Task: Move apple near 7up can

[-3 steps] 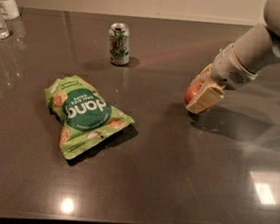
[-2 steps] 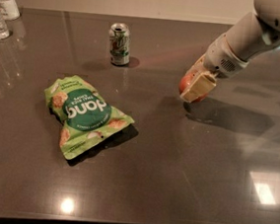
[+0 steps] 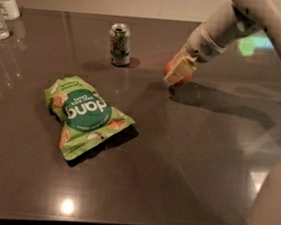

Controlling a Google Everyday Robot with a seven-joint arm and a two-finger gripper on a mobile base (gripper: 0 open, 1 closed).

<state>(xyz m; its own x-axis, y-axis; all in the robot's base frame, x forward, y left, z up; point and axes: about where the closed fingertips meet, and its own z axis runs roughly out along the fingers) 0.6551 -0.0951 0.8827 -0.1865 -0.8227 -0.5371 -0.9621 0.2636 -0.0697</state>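
The 7up can (image 3: 119,45) stands upright on the dark table (image 3: 186,154) toward the back, left of centre. My gripper (image 3: 178,70) is to the right of the can, shut on the red-orange apple (image 3: 174,71), which shows between the pale fingers (image 3: 180,68). The apple is held just above the table surface, about a can's height to the right of the can. My white arm comes in from the upper right.
A green snack bag (image 3: 83,114) lies flat in front of the can, left of centre. Clear water bottles (image 3: 1,11) stand at the back left corner. The table's front edge (image 3: 120,224) runs along the bottom.
My gripper has carried the apple leftward and a little toward the back, closer to the can. The can and the bag have not moved.
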